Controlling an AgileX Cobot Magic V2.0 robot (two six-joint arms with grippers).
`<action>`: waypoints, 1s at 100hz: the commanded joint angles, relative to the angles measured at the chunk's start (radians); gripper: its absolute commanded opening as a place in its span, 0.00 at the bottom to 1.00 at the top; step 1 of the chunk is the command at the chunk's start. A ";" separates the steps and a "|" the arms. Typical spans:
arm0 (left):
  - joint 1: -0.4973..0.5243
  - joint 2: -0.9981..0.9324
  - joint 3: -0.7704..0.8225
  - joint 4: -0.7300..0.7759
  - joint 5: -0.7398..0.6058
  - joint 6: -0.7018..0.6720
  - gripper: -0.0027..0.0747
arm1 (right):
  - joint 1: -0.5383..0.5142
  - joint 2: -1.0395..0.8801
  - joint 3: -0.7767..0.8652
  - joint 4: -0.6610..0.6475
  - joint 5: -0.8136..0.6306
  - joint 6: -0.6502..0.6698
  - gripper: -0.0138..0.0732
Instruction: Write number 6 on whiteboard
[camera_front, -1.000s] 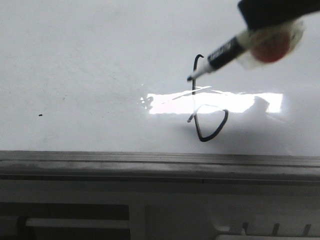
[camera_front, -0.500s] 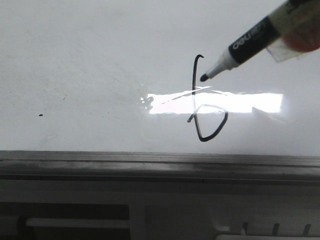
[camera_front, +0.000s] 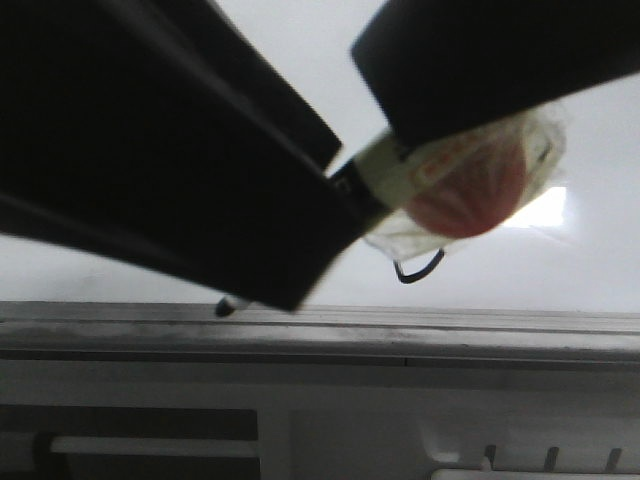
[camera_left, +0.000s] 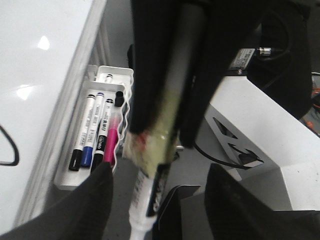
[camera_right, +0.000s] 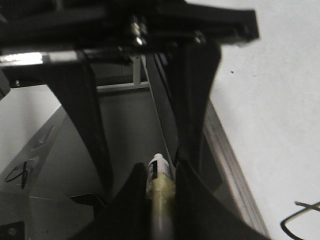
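Note:
The number 6 is drawn in thin black line on the whiteboard (camera_front: 600, 270); only its lower loop (camera_front: 422, 271) shows in the front view. Parts of it show in the left wrist view (camera_left: 11, 152) and the right wrist view (camera_right: 300, 220). My right gripper (camera_right: 160, 192) is shut on a black-and-white marker (camera_right: 159, 175) wrapped in tape with a red patch (camera_front: 465, 190). The marker tip (camera_front: 226, 307) hangs over the board's edge rail. My left gripper (camera_left: 157, 210) is open, its fingers (camera_front: 200, 180) on either side of the marker (camera_left: 147, 195), not touching it.
A grey metal rail (camera_front: 450, 325) runs along the whiteboard's near edge. A white tray (camera_left: 62, 182) beside the board holds several markers. A grey-white frame with slots (camera_front: 520, 445) lies nearer. A white robot base (camera_left: 260, 125) stands close by.
My right gripper has carried the marker off the 6, toward the near edge and left. My left gripper has come into view and now straddles the marker.

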 joint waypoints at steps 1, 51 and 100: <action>-0.028 0.018 -0.041 -0.052 -0.012 0.003 0.54 | 0.024 -0.001 -0.036 0.015 -0.072 -0.010 0.09; -0.032 0.040 -0.041 -0.078 -0.013 0.003 0.14 | 0.045 0.001 -0.036 0.047 -0.093 -0.010 0.09; -0.032 0.040 -0.041 -0.078 -0.014 0.005 0.01 | 0.040 0.001 -0.036 0.061 -0.087 -0.010 0.39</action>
